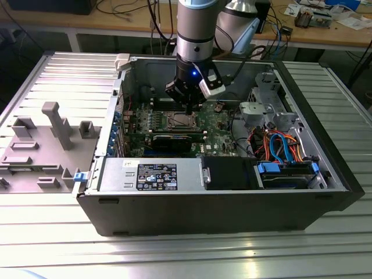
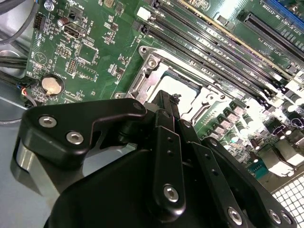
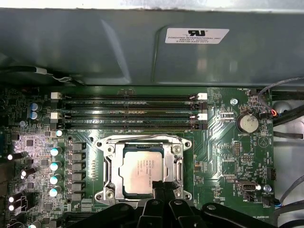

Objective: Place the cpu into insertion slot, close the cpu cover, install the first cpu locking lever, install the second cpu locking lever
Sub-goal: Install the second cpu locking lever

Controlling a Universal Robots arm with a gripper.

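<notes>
Cpu (image 3: 141, 172) sat in insertion slot (image 3: 108, 178), cpu cover (image 3: 140, 141) closed over it. Fingers (image 3: 163, 189) pressed together above cover.

Ribbed metal table (image 1: 52, 250), wooden workbench (image 1: 139, 26) behind with tangled cables (image 1: 125, 9), grey plastic fixture (image 1: 35, 145) at exterior view's left

The cpu (image 3: 142, 170) lies flat in the insertion slot (image 3: 110, 167), silver-grey top facing up, with the cpu cover (image 3: 140, 140) closed down around it so the chip shows through the central window. The black gripper (image 3: 165, 186) hovers above the cover, its fingers pressed together. Beyond the socket run long memory slots (image 3: 128, 113) with white end clips. A round coin battery (image 3: 248, 123) sits to one side on the green motherboard (image 3: 213, 156), below the grey case wall (image 3: 95, 47)
</notes>
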